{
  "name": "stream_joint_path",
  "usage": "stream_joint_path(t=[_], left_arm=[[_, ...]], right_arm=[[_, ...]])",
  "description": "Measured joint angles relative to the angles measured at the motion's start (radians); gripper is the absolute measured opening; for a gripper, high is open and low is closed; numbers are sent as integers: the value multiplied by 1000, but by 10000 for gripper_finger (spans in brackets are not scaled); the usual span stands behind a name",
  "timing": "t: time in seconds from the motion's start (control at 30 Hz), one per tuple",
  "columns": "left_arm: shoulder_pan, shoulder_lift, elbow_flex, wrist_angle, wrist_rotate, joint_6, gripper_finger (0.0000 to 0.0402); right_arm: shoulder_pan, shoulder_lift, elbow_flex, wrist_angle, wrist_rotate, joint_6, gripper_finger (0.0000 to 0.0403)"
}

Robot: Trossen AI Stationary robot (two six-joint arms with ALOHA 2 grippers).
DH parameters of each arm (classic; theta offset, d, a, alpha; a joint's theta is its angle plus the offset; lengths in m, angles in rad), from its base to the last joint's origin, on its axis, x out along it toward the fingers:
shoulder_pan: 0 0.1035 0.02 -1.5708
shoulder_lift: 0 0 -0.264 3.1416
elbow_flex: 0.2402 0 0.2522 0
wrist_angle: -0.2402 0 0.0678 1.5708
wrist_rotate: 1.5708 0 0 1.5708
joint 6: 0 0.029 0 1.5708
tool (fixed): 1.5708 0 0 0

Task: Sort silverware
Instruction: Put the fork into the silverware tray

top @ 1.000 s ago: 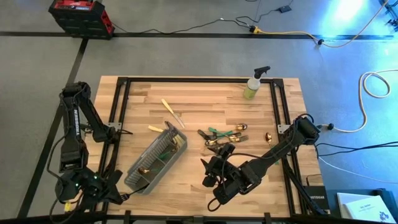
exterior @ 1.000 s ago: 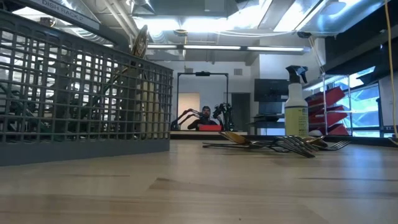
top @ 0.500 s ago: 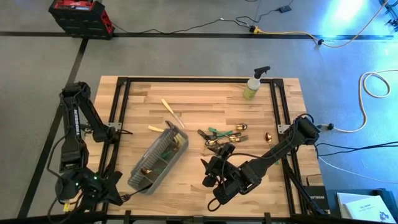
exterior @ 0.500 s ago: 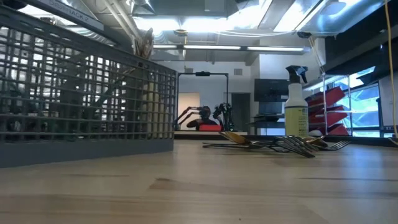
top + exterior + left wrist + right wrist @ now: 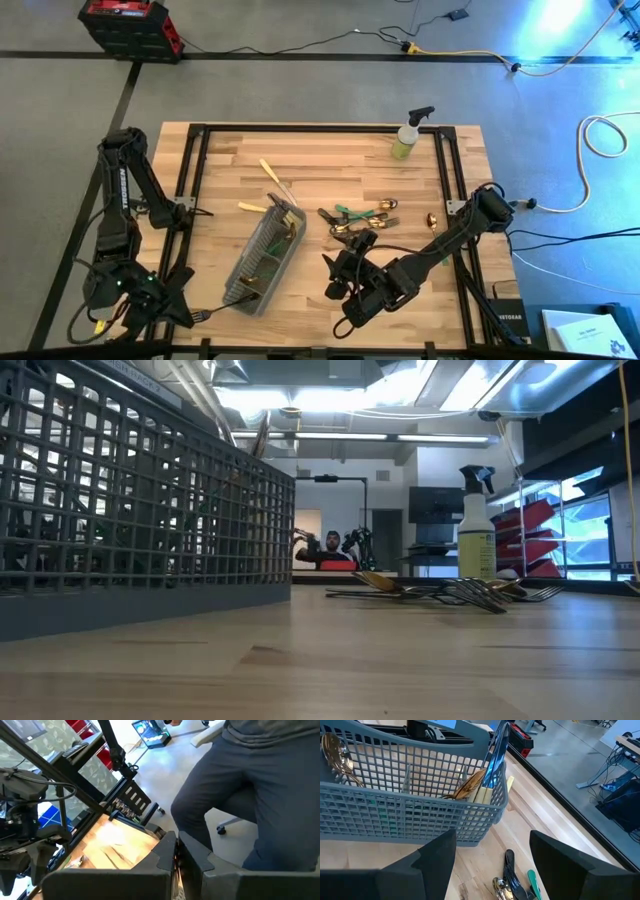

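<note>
- A wooden tabletop (image 5: 330,160) with a dark frame stands on a grey floor crossed by cables; a yellow-green spray bottle (image 5: 407,137) sits near its far edge.
- The grey wire-mesh caddy (image 5: 262,257) lies left of centre, holding some cutlery: a gold spoon (image 5: 336,756) at one end and cream-handled pieces (image 5: 481,787) at the other.
- The unsorted silverware (image 5: 357,222) lies in a loose pile just right of the caddy, with two cream-handled pieces (image 5: 277,181) apart on the far side of it.
- The right gripper (image 5: 335,283) hovers near the tabletop's front edge, between caddy and pile, jaws spread wide and holding nothing.
- The left gripper (image 5: 205,315) is off the tabletop's front left corner, fingers (image 5: 167,856) closed on a fork; a person's legs show beyond it.
- Risk: the pile is tangled, so a grab there could lift two pieces or scatter neighbours.
- Risk: the caddy is light and close, so a careless sweep of the right arm could shove it.
</note>
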Motion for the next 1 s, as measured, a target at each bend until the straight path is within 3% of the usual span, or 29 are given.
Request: stream_joint_path(t=[0.1, 0.23, 0.43, 0.77, 1.0], left_arm=[[2, -11, 0, -2, 23, 1, 1], [44, -18, 0, -1, 187, -11, 1], [134, -19, 30, -12, 294, -27, 1], [266, -20, 181, -207, 487, -24, 0], [388, -17, 241, -282, 701, 21, 0]], right_arm=[[0, 0, 0, 0, 0, 0, 237], [0, 0, 0, 0, 0, 0, 237], [-7, 0, 0, 1, -2, 0, 237], [-12, 34, 0, 1, -11, 0, 237], [-25, 64, 0, -6, -27, -9, 237]])
